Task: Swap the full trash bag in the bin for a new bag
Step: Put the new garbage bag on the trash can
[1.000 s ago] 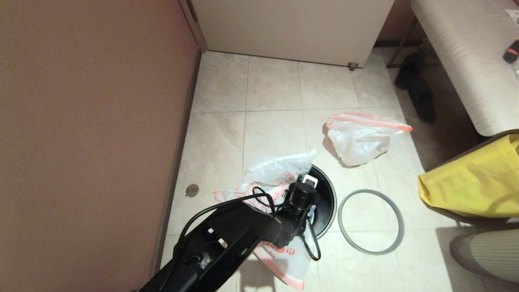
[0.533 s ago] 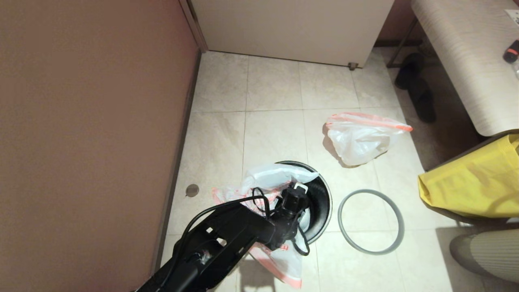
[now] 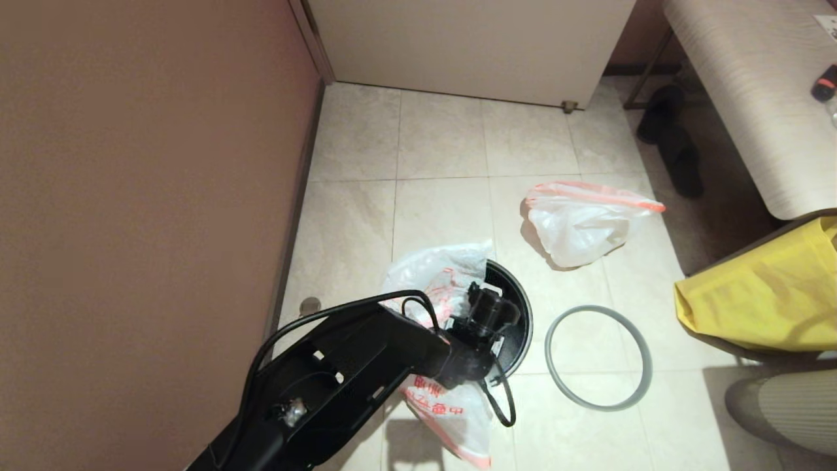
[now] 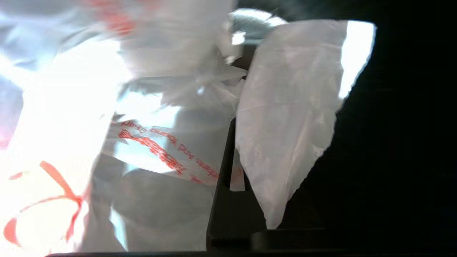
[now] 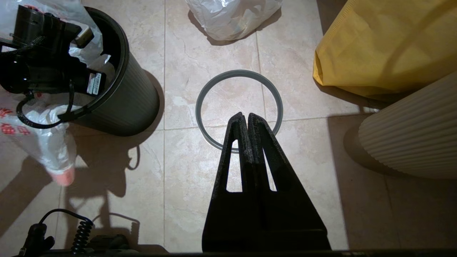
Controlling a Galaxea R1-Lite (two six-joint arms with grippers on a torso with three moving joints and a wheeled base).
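The black bin [image 3: 521, 318] stands on the tiled floor. My left gripper [image 3: 489, 315] points down into its mouth, shut on the new bag [image 3: 437, 280], a thin white bag with red print. That bag drapes over the bin's near-left rim and hangs to the floor. In the left wrist view the plastic [image 4: 285, 117] covers the gripper [image 4: 234, 123], and the bin's shiny bottom [image 4: 250, 21] shows beyond it. The full trash bag [image 3: 579, 222] lies on the floor beyond the bin. My right gripper [image 5: 244, 116] hangs shut and empty above the grey rim ring [image 5: 239, 72].
The grey rim ring [image 3: 598, 356] lies flat on the floor right of the bin. A yellow fabric bag [image 3: 765, 294] and a ribbed cream object [image 3: 785, 405] stand at the right. A brown wall runs along the left. Dark shoes [image 3: 673, 144] lie under the bench.
My left arm has swung and the gripper has shifted slightly right over the bin. The new bag's upper part has spread out again over the bin's left rim. The right gripper has not moved.
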